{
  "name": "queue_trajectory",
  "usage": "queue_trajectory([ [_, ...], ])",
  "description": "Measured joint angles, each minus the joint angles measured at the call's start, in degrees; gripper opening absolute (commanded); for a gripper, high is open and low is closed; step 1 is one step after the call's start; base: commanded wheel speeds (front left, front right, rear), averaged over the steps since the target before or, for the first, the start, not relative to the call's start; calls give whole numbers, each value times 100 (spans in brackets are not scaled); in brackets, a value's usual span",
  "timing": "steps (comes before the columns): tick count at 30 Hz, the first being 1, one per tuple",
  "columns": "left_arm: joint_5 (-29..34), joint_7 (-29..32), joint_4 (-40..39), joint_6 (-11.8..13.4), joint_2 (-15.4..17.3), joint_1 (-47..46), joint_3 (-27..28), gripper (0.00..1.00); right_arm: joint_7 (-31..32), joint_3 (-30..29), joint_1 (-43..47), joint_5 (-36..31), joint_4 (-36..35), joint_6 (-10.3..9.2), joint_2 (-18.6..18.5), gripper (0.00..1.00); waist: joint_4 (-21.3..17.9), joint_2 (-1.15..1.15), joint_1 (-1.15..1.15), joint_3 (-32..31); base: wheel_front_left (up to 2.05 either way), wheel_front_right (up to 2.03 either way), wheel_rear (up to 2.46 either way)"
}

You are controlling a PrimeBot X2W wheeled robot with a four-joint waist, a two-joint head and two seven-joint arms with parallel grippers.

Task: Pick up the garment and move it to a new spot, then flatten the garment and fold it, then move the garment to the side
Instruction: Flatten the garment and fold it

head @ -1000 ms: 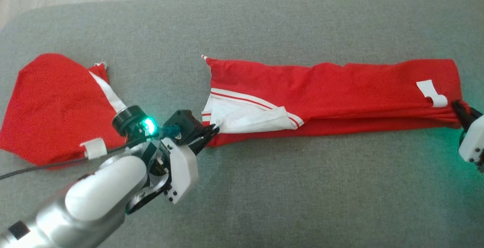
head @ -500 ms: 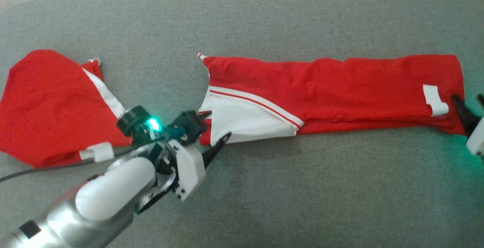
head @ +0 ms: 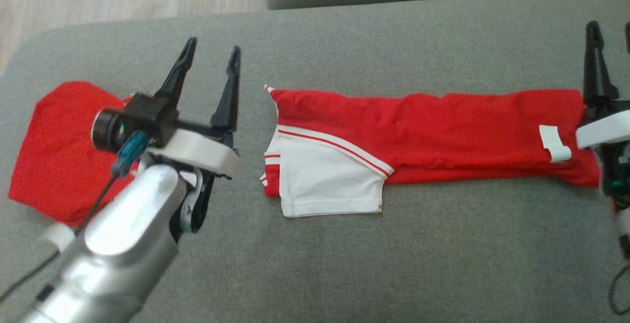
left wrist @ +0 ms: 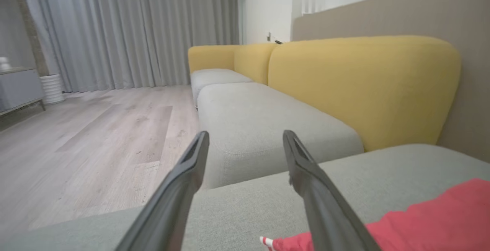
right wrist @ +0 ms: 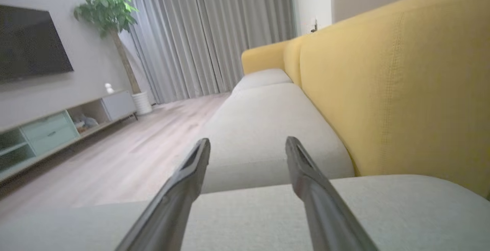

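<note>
Matt cloth garment (head: 443,126), coarse-woven cushion (head: 344,264)

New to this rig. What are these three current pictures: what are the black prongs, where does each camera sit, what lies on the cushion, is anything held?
This is a two-armed robot. The downward picture comes from a camera on its head; the black prongs there are its left gripper and right gripper. The other two pictures come from cameras on each wrist, looking along that gripper's own fingers toward a yellow sofa back. On the grey cushion lies a long folded red garment with white trim; a second red cloth lies to its left, partly behind the left arm. Both grippers are open and hold nothing.
</note>
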Motion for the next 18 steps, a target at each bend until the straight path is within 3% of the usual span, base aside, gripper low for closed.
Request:
queue_trajectory([
  [3,-19,-77,-2,46,-187,464,379,100,-97,-357,291,-447,-309,0,360,100,33,0,-1,-92,0,0,0],
  [7,583,-77,-261,1,-528,1173,1058,100,-99,-873,942,-1135,-922,0,1013,100,111,0,0,-117,0,0,0],
  [13,1441,-77,-467,-435,-1096,2084,1923,100,-105,-996,1859,-1942,-1423,0,1646,100,220,0,0,-137,0,0,0],
  [18,1847,-77,-437,-758,-1424,2487,2345,100,-105,-994,2157,-2183,-1461,0,1773,100,256,0,0,-123,0,0,0],
])
